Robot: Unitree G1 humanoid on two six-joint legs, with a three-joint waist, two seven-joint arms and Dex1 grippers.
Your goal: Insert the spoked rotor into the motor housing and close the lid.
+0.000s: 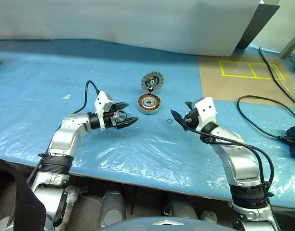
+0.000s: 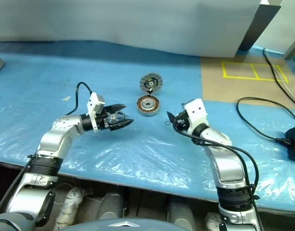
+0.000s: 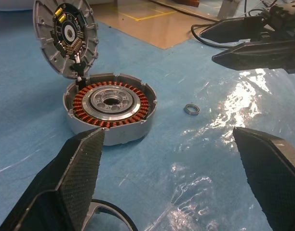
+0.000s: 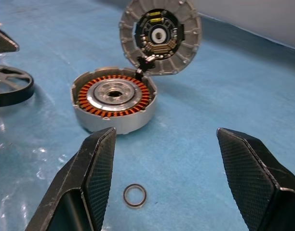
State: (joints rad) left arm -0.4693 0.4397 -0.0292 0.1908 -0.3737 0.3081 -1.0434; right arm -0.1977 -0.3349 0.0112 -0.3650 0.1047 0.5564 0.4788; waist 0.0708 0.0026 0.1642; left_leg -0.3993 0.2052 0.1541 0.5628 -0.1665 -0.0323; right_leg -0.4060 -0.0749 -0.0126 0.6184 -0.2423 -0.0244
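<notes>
The motor housing [image 1: 149, 103] sits mid-table, with copper windings ringing a silver hub [image 3: 110, 99]. The lid [image 1: 152, 81] stands upright at the housing's far rim, its circuit-board face towards me. My left gripper [image 1: 133, 112] hovers left of the housing and points at it. It is open above the spoked rotor [image 4: 10, 86], which lies flat on the table. To the right of the housing my right gripper [image 1: 180, 109] stands open with nothing between its fingers [image 4: 97, 168].
A small metal ring [image 4: 135, 196] lies on the blue plastic sheet [image 1: 138, 149] just ahead of the right gripper. Black cables and a power adapter [image 1: 294, 139] lie at the right. A brown board with yellow tape squares [image 1: 251, 70] sits at the back right.
</notes>
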